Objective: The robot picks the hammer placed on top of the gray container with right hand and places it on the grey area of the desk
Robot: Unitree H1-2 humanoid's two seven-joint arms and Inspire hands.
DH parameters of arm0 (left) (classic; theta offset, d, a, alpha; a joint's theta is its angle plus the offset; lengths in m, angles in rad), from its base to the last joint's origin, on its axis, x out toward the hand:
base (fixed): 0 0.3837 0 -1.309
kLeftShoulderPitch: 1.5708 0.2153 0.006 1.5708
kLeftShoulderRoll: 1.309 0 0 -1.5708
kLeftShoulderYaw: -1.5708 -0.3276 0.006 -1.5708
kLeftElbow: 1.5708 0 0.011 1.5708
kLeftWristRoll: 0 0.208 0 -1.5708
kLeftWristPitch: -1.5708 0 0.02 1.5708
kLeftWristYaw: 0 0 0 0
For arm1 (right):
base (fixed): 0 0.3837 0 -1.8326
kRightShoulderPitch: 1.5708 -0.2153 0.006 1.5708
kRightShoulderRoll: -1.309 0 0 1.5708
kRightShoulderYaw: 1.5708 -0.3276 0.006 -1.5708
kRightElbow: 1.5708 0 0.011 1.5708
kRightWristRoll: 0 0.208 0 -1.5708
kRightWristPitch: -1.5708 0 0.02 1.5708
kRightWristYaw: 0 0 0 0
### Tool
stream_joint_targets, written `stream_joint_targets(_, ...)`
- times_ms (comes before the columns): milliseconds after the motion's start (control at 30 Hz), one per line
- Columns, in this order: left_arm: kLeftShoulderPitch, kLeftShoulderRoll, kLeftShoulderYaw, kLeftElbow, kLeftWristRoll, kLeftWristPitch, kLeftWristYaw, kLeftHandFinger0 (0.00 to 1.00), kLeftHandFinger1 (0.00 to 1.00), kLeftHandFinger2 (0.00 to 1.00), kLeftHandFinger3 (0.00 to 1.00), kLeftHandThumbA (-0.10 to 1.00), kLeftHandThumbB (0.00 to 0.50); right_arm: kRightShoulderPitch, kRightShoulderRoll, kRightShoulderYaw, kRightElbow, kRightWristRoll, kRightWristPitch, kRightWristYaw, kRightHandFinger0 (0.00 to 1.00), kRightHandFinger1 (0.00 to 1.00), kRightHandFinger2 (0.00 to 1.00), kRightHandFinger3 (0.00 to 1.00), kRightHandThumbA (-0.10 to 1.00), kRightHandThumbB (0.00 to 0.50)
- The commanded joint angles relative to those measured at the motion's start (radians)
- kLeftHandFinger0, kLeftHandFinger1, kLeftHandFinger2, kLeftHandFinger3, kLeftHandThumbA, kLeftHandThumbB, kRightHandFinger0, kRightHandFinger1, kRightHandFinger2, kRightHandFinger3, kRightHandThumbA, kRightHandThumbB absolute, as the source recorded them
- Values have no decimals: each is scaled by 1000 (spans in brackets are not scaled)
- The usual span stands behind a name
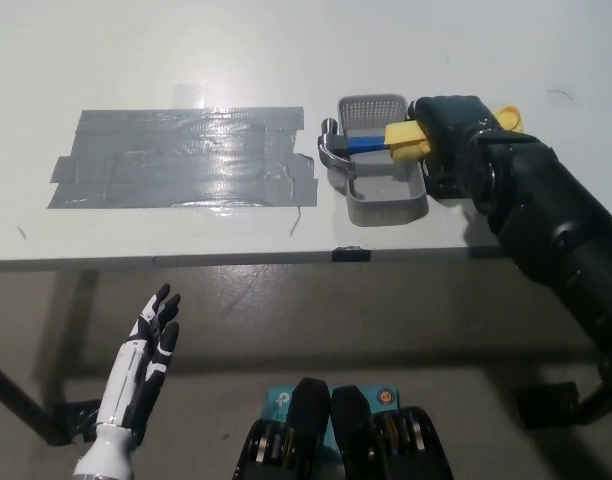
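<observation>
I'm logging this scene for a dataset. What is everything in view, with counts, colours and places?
hammer: one, silver head, blue and yellow handle, lying across the container's top, head past its left rim
container: one, gray, perforated, right part of the desk near the front edge
taped area: one, gray, shiny strips, left of the container
desk: one, white
floor: gray-brown, below the desk's front edge
right hand: one, black, closed around the hammer's yellow handle
left hand: one, white, fingers spread, holding nothing, low at lower left below the desk edge
</observation>
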Motion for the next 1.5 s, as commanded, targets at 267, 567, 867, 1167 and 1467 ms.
stream_joint_targets(267,-24,6,-1,-26,3,-20,3,1000,1000,1000,1000,917,0,-75,-31,-202,-164,50,-113,-259,136,605,850,871,-100,149)
stream_joint_targets(567,-24,10,-1,-25,7,-19,2,1000,1000,1000,1000,930,2,-69,-24,-240,-265,46,-81,-206,78,429,803,780,-100,176)
stream_joint_targets(867,-16,8,-5,-38,5,-2,-4,1000,1000,1000,1000,949,20,-96,67,-173,-162,10,-60,-197,55,551,925,868,-100,215)
stream_joint_targets(1167,-20,5,-15,-47,-4,3,-14,1000,1000,1000,1000,912,23,-155,210,-129,20,14,-91,-259,0,435,791,625,-100,197)
stream_joint_targets(1467,-30,8,-39,-46,28,-9,-11,1000,1000,1000,1000,931,33,-200,306,-90,118,19,-143,-328,0,416,803,841,-100,184)
